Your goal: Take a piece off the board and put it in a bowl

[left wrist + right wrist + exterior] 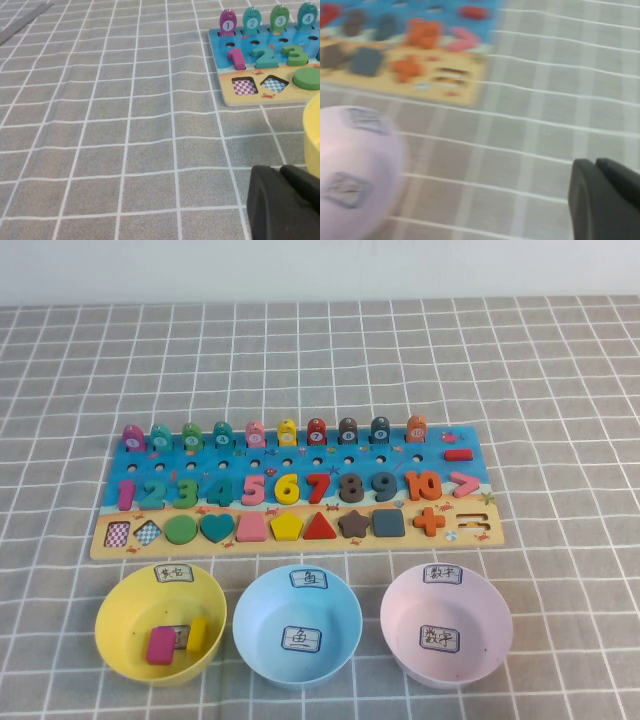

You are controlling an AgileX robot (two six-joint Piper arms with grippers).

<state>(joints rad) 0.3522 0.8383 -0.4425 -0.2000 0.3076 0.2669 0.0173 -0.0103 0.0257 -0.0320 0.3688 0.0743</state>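
Observation:
The board (330,543) lies across the middle of the table. An empty equals-sign slot sits at the board's front right corner beside the orange plus; it shows blurred in the right wrist view (447,76). The yellow bowl (118,592) stands front left and holds a magenta block and a yellow block (197,632). Neither arm shows in the high view. My left gripper (280,170) is shut and empty, over the cloth beside the yellow bowl (312,130). My right gripper (596,162) is shut and empty, over the cloth to the right of the pink bowl (355,165).
A light-blue bowl (297,625) and a pink bowl (445,625) stand in front of the board, right of the yellow one. Two slots at the board's front left (132,534) are empty. Grey checked cloth covers the table.

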